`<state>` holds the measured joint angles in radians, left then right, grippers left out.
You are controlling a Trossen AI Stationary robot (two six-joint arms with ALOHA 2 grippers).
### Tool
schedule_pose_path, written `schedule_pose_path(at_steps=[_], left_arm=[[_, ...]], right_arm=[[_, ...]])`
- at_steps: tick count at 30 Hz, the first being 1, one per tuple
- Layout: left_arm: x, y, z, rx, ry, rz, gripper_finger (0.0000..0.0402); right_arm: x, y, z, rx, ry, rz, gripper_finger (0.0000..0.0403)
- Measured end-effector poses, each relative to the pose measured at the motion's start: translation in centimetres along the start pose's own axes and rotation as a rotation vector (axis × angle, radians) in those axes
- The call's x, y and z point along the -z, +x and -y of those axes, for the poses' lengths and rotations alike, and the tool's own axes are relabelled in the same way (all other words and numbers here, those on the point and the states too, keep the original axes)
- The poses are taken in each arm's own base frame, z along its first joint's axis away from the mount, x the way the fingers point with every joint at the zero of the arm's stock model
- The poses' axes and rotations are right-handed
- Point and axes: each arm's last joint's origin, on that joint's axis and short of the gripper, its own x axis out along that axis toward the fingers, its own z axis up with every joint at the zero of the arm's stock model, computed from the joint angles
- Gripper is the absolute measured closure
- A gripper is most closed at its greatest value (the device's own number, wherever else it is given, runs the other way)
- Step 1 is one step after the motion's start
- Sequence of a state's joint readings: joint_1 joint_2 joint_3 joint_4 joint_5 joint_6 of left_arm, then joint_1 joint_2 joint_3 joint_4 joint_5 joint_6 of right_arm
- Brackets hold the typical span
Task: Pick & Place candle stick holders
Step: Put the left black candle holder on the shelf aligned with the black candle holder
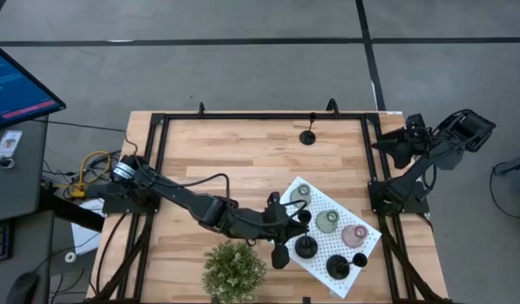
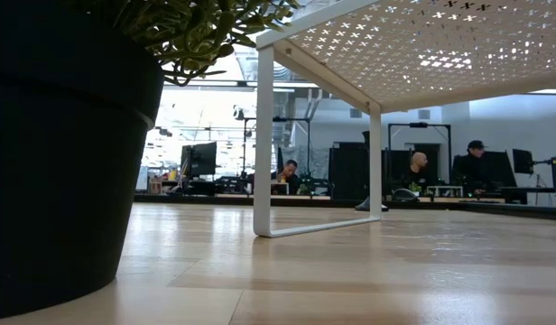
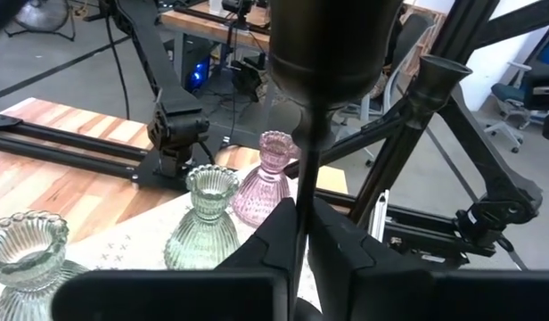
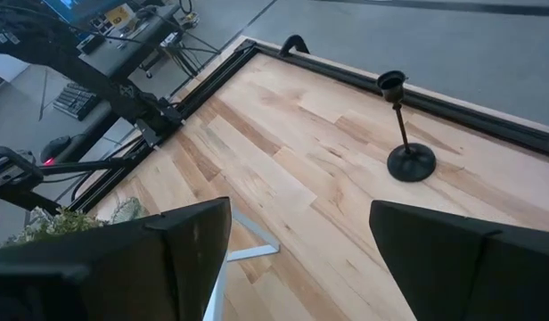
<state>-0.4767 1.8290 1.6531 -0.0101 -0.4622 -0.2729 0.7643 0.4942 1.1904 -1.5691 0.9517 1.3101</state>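
L claw clamped on black holder's stem, over white board w/ glass holders.

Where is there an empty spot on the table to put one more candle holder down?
The bare wood between the lone black holder at the far edge and the plant is free. The white board is crowded: three pale holders, two black ones, and the left hand gripping a stem.
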Motion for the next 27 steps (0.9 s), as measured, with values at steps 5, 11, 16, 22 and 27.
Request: schedule_pose_path(at_steps=[5, 11, 16, 22, 27], left_arm=[[-0.04, 0.01, -0.01, 0.001, -0.002, 0.003, 0.0365], [-0.11, 0.0, -0.01, 0.002, -0.005, 0.009, 0.0365], [-0.19, 0.01, 0.0, 0.004, -0.01, 0.017, 0.0362], [-0.37, -0.03, 0.03, 0.007, -0.012, 0.031, 0.0339], [-0.39, -0.03, 0.04, 0.009, -0.013, 0.033, 0.0297]], right_arm=[[0.03, 0.0, -0.01, -0.003, 0.0, -0.012, 0.0143], [0.03, 0.0, -0.01, -0.003, 0.0, -0.012, 0.0143], [0.03, 0.0, -0.01, -0.003, 0.0, -0.012, 0.0143], [0.04, 0.0, -0.01, -0.004, 0.0, -0.015, 0.0143], [0.17, -0.01, -0.05, -0.016, 0.0, -0.058, 0.0143]])
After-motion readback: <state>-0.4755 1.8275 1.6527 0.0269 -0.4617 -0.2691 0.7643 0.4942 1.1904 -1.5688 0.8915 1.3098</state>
